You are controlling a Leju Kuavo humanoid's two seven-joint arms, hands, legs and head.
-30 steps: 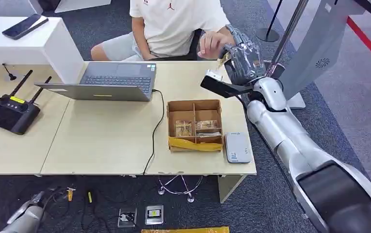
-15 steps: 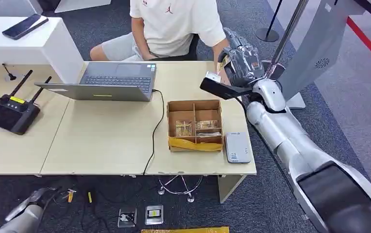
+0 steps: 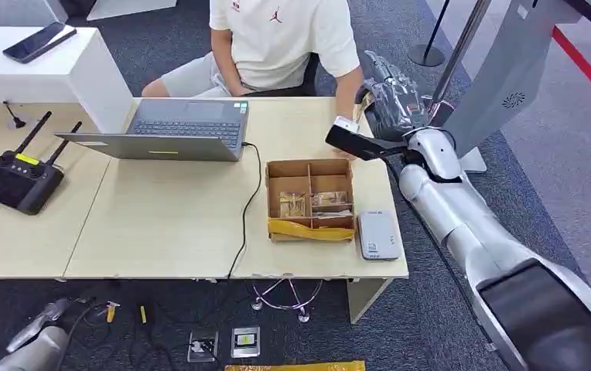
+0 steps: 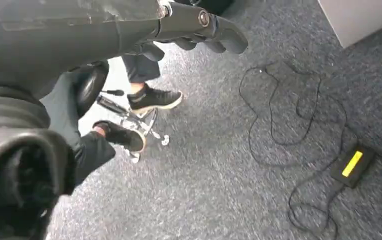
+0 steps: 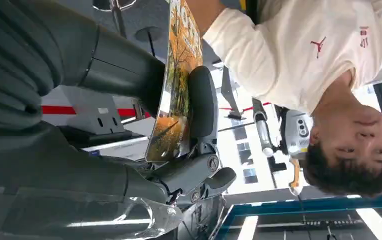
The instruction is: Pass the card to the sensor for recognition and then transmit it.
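Note:
My right hand [image 3: 394, 99] is raised beyond the table's back right corner and pinches an orange picture card [image 5: 175, 87] between thumb and fingers [image 5: 201, 102]. From the head view only the card's yellow edge [image 3: 363, 98] peeks out beside the hand. A seated person in a white shirt [image 3: 281, 39] reaches an arm [image 3: 346, 97] down past the card to the table; they do not hold the card. The white sensor [image 3: 377, 235] lies flat at the table's front right corner. My left hand [image 3: 35, 346] hangs low over the floor, its fingers [image 4: 214, 30] spread and holding nothing.
A brown cardboard box [image 3: 310, 166] with more cards stands beside the sensor. An open laptop [image 3: 170, 130] and its cable sit mid-table, and a black router [image 3: 15, 179] at the left. Grey stand posts [image 3: 501, 77] rise right of my arm. Cables [image 4: 289, 130] lie on the carpet.
My right hand with the card has shifted slightly right and down. The person's hand, raised toward the card a second ago, has come down to the table.

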